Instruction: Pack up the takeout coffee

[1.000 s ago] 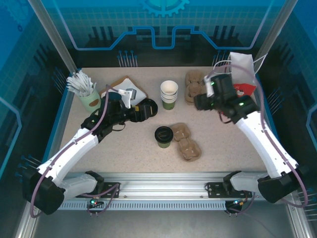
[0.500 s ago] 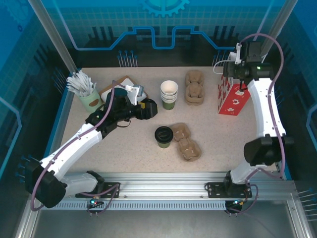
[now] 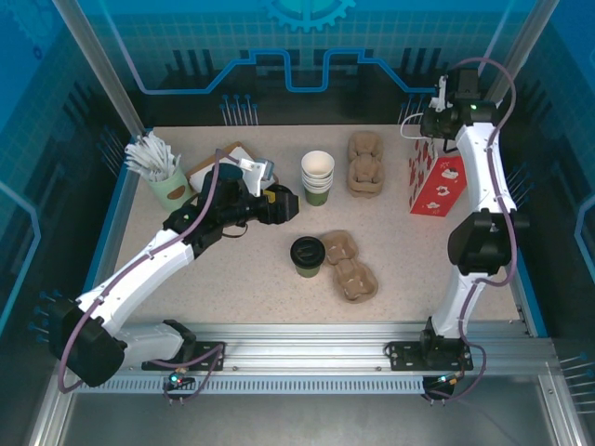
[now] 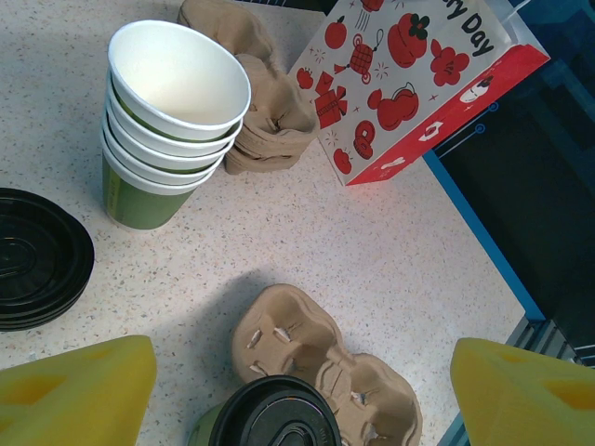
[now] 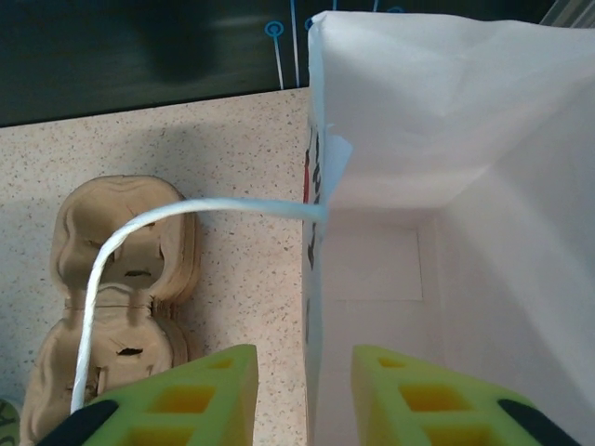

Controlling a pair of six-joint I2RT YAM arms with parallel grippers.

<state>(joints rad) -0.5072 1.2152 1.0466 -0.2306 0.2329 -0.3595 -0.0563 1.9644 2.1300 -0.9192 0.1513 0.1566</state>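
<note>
The takeout coffee [image 3: 306,255], a green cup with a black lid, stands mid-table against a brown pulp cup carrier [image 3: 346,266]; the cup [image 4: 270,420] also shows at the bottom of the left wrist view. My left gripper [image 3: 282,204] [image 4: 302,376] hovers open behind and left of it, holding nothing. The red-and-white paper bag [image 3: 437,178] stands upright at the far right. My right gripper [image 3: 430,125] [image 5: 305,395] sits over the bag's top edge. One finger is outside its left wall [image 5: 314,279] and one inside, with small gaps on both sides.
A stack of lidless cups [image 3: 317,177] and a stack of pulp carriers [image 3: 364,164] stand at the back centre. Black lids [image 4: 37,260] lie under my left gripper. A holder of white sticks [image 3: 158,167] stands far left. The bag's white handle [image 5: 139,232] loops free.
My right arm swung from the carrier stack up to the bag's top edge, and its jaws narrowed around the left wall. My left gripper edged slightly right, still open.
</note>
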